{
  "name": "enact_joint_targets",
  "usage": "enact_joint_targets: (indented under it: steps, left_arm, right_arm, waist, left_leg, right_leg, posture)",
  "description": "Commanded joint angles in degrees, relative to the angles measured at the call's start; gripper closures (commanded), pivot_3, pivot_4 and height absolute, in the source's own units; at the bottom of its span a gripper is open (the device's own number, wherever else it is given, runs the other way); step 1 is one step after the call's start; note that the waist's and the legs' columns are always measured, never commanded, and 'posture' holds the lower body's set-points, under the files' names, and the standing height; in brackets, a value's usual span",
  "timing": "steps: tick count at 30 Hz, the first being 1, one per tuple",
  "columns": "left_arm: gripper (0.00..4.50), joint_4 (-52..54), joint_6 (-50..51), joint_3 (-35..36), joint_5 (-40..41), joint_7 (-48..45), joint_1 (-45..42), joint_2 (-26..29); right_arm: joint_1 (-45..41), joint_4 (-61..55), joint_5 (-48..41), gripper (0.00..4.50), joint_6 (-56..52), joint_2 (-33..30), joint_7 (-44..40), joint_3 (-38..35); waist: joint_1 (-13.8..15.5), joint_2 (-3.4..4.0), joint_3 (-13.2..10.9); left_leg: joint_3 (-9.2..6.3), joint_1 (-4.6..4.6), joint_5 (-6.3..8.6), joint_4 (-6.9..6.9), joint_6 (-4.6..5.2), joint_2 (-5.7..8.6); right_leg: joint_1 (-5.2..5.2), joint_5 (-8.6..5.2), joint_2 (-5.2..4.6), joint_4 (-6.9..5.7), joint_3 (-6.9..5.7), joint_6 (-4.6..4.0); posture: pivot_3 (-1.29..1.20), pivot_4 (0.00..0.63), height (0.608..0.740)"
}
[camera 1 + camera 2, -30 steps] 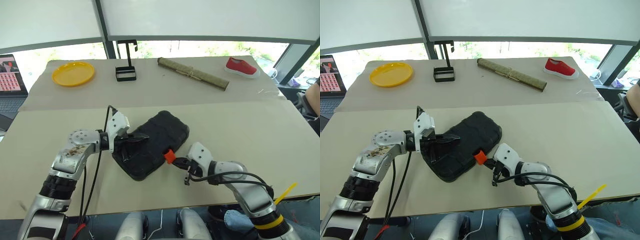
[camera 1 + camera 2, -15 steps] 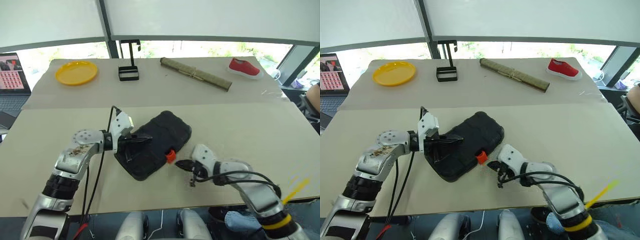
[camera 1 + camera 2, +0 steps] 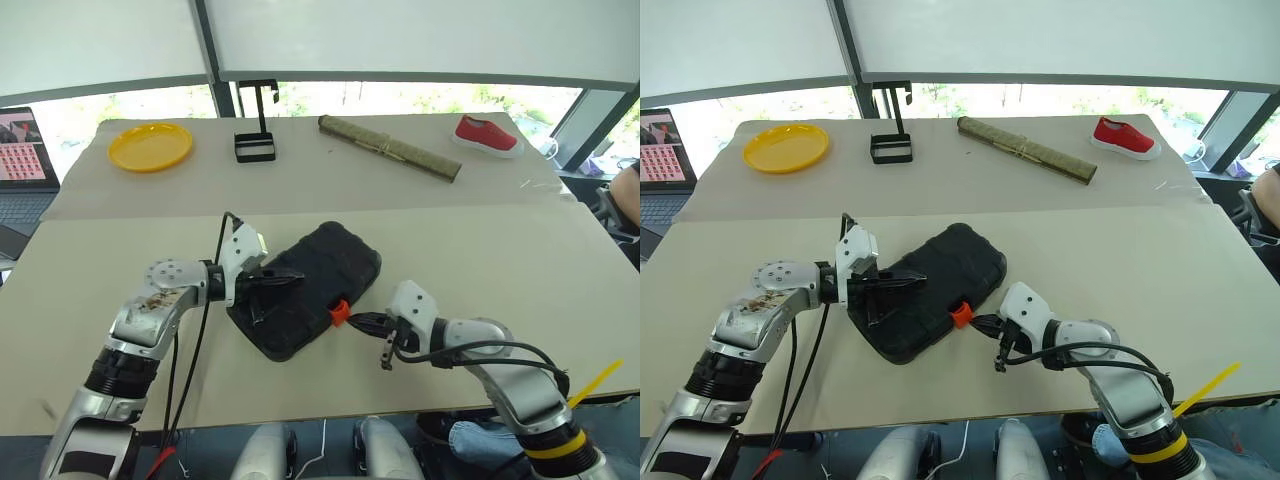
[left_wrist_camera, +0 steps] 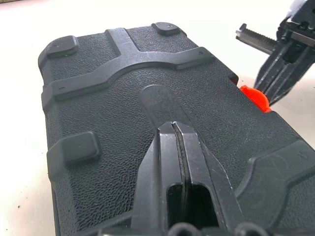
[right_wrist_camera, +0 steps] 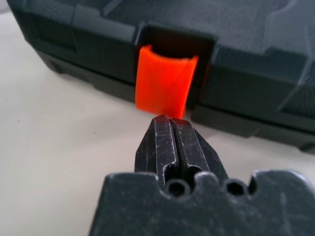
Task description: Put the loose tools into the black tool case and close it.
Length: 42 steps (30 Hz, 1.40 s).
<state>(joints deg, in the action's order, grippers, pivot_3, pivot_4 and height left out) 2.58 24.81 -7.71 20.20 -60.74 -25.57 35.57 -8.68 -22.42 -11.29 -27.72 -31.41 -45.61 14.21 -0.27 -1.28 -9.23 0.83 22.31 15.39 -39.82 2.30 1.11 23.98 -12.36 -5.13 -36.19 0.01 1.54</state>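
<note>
Your left gripper point(image 4: 175, 129) has its two black fingers pressed flat together, holding nothing, and they lie over the lid of the black tool case point(image 3: 310, 285); whether they press on it you cannot tell. That arm reaches in from the left with the wrist bent inward, so the gripper points across the lid toward the right and slightly down.

Your right gripper point(image 5: 170, 125) is likewise pinched together on nothing, its tip just short of the orange latch point(image 5: 165, 81), nearly touching its lower edge. The right forearm comes in from the lower right, the wrist cocked so the fingers aim left at the case's front edge.

The case is closed and lies at an angle on the near half of the table point(image 3: 500, 260). Its shell is pebbled black plastic with rounded corners, raised ribs and small raised pads on the lid. The latch is smooth, glossy orange, curved like a small tab and set in a recess in the front wall.

Farther back on the pale tabletop you have a round yellow plate point(image 3: 150, 146), a small black wire stand point(image 3: 254, 146), a rolled bamboo mat point(image 3: 390, 148) and a red shoe point(image 3: 485, 134).
</note>
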Motion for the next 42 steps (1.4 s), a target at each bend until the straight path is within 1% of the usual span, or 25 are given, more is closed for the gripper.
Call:
enact_joint_targets:
  steps: [1,8,15,20,27,32,35,42]
  left_arm:
    - [4.47,-2.43,1.13,-1.63,-2.31,0.23,1.73,0.80]
    - [4.47,-2.92,1.97,-2.29,-3.10,0.51,2.75,1.18]
    - [4.47,-4.66,1.78,-3.66,-4.74,0.55,3.86,1.77]
    - [4.47,-4.27,1.87,-5.74,-6.44,0.33,5.38,2.46]
    - [4.47,-2.87,2.94,-5.87,-5.88,0.95,6.11,1.89]
    - [4.47,-3.10,2.87,-5.78,-5.79,1.09,6.02,1.93]
    - [4.47,-3.39,2.75,-5.89,-5.82,1.14,5.86,1.84]
    - [4.47,-3.94,3.01,-6.35,-5.98,1.09,4.77,1.42]
  right_arm:
    - [-1.32,-0.46,0.38,4.50,1.89,0.79,0.13,0.78]
    - [-2.97,1.01,1.37,4.50,3.20,3.19,0.97,1.96]
    - [-4.22,1.79,2.07,4.50,4.19,4.07,1.12,2.26]
    - [-5.57,0.67,1.77,4.50,3.01,4.72,0.89,2.35]
    - [-5.06,-1.53,0.65,4.50,0.64,2.35,-1.61,2.16]
    - [-3.71,-2.18,0.25,4.50,0.57,1.04,-1.70,1.19]
    - [-3.99,-1.19,0.63,4.50,1.26,1.66,-0.86,1.53]
    - [-5.53,2.58,2.29,4.50,3.57,3.28,-0.23,2.73]
  waist:
    - [-0.11,0.00,0.00]
    - [-0.46,0.01,0.01]
    - [-0.59,0.03,0.02]
    - [-0.71,0.07,0.04]
    - [-0.74,0.16,0.10]
    - [-0.70,0.17,0.13]
    - [-0.62,0.17,0.13]
    - [-0.63,0.18,0.16]
  left_leg:
    - [0.00,-0.01,0.00,0.00,0.00,-0.01]
    - [0.00,-0.03,0.00,0.01,0.00,-0.01]
    - [0.03,-0.13,-0.01,0.02,-0.01,-0.04]
    - [0.06,-0.29,-0.01,0.04,-0.01,-0.05]
    - [0.06,-0.51,0.00,0.09,-0.01,-0.09]
    - [0.06,-0.67,0.00,0.14,-0.01,-0.10]
    - [0.06,-1.02,0.02,0.26,-0.02,-0.10]
    - [0.06,-1.15,0.01,0.36,-0.02,-0.11]
  right_leg:
    - [0.00,0.00,0.01,0.00,0.00,0.00]
    - [-0.01,0.00,0.01,-0.02,0.01,0.00]
    - [-0.02,0.00,0.06,-0.07,0.10,-0.01]
    - [-0.08,0.01,0.15,-0.10,0.24,-0.03]
    - [-0.23,0.02,0.29,-0.07,0.40,-0.04]
    - [-0.41,0.01,0.28,0.01,0.41,-0.03]
    - [-0.76,-0.04,0.26,0.14,0.40,0.04]
    - [-0.83,-0.11,0.25,0.16,0.42,0.14]
  posture:
    - [0.00,0.150,0.740]
    - [0.00,0.150,0.740]
    - [0.00,0.150,0.740]
    - [0.00,0.150,0.740]
    - [0.00,0.150,0.740]
    - [0.00,0.150,0.740]
    - [0.00,0.150,0.740]
    - [0.00,0.150,0.740]
